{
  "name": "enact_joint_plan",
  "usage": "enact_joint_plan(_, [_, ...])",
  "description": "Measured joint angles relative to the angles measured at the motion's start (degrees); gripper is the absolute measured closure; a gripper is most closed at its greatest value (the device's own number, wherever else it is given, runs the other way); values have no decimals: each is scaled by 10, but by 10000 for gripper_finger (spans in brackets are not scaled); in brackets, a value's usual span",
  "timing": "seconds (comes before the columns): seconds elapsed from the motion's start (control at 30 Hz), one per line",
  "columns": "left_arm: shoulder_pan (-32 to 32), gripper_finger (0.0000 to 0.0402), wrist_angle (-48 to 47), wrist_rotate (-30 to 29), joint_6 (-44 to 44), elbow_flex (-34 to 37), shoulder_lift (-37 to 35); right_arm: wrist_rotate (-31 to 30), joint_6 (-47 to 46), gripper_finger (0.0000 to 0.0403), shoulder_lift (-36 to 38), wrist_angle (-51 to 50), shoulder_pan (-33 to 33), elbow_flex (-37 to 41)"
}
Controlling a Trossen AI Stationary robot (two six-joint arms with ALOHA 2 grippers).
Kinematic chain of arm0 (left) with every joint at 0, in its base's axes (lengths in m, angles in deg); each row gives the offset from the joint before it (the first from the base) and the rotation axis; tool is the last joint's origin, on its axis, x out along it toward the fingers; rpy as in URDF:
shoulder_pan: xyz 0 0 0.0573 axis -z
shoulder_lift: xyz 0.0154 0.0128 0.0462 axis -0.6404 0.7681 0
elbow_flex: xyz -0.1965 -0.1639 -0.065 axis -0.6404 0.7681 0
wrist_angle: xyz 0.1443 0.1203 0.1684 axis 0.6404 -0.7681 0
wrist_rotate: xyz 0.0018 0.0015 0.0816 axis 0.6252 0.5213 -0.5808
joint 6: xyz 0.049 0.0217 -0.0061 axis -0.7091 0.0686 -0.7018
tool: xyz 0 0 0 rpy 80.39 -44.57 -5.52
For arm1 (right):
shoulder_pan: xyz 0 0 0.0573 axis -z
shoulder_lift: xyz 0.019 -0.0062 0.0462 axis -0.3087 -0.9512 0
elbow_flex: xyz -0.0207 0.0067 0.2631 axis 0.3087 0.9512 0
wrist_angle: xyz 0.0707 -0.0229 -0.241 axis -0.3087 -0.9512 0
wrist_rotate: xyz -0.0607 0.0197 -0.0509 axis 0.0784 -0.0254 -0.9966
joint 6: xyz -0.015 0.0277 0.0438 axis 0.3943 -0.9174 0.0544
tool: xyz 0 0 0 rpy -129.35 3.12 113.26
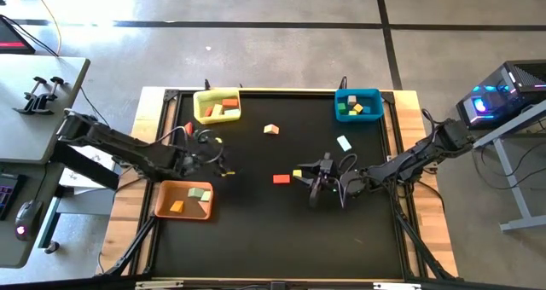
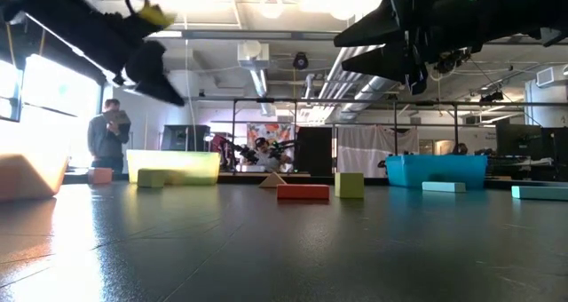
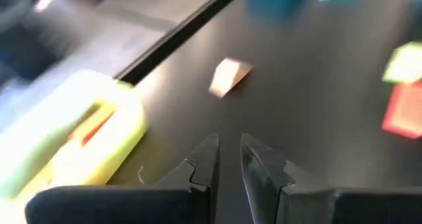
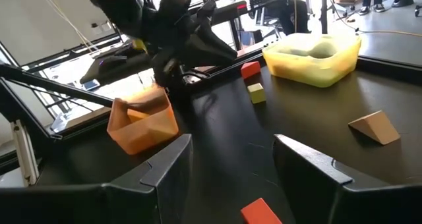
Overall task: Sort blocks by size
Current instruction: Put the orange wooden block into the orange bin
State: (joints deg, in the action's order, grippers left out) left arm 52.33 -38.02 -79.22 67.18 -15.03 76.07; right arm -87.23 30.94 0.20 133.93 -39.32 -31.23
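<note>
Three bins: orange bin (image 1: 182, 200) nearest me, yellow bin (image 1: 217, 106) and blue bin (image 1: 357, 104) far. Seven loose blocks I count on the mat: red bar (image 1: 281, 179) lying crosswise, yellow cube (image 1: 297, 174), two mint bars (image 1: 344, 142), tan wedge (image 1: 271, 130), small yellow block (image 4: 256, 92), red block by the yellow bin. Left gripper (image 3: 227, 159) nearly closed, empty; right gripper (image 4: 232, 159) open. Bin contents hard to count.

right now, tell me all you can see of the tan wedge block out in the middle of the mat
The tan wedge-shaped block looks like plain matte wood, with one sloped face and a flat base. It rests alone on the black table mat, between the yellow plastic bin and the blue plastic bin, touching neither. From table height it shows as a small triangle. No hand touches it.
</note>
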Motion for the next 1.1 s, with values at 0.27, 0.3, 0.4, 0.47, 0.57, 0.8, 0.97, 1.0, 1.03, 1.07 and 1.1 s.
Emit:
enact_joint_plan(0.27, [-43, 358, -398, 5, 382, -60, -6, 0, 2, 197, 0, 0, 0, 0])
enact_joint_plan(0.3, [-50, 352, -435, 17, 410, -60, -8, 0, 2, 197, 0, 0, 0, 0])
enact_joint_plan(0.4, [-75, 323, -511, 48, 464, -60, -14, 4, 3, 197, 0, -1, 0, 0])
enact_joint_plan(0.47, [-94, 298, -534, 52, 472, -60, -19, 9, 8, 197, 0, -2, 0, 0])
enact_joint_plan(0.57, [-131, 255, -533, 52, 455, -60, -27, 9, 12, 197, 0, -2, 0, 0])
enact_joint_plan(0.8, [-271, 166, -525, 114, 379, -60, -30, 14, 12, 197, 0, -2, 0, 0])
enact_joint_plan(0.97, [-374, 132, -475, 171, 282, -60, -30, 15, 12, 197, 0, -2, 0, 0])
enact_joint_plan(1.0, [-391, 129, -462, 177, 263, -60, -29, 15, 12, 197, 0, -2, 0, 0])
enact_joint_plan(1.03, [-408, 127, -449, 185, 244, -60, -27, 15, 12, 197, 0, -2, 0, 0])
enact_joint_plan(1.07, [-423, 126, -441, 192, 229, -60, -25, 15, 12, 197, 0, -2, 0, 0])
enact_joint_plan(1.1, [-437, 126, -435, 200, 217, -60, -22, 16, 12, 197, 0, -2, 0, 0])
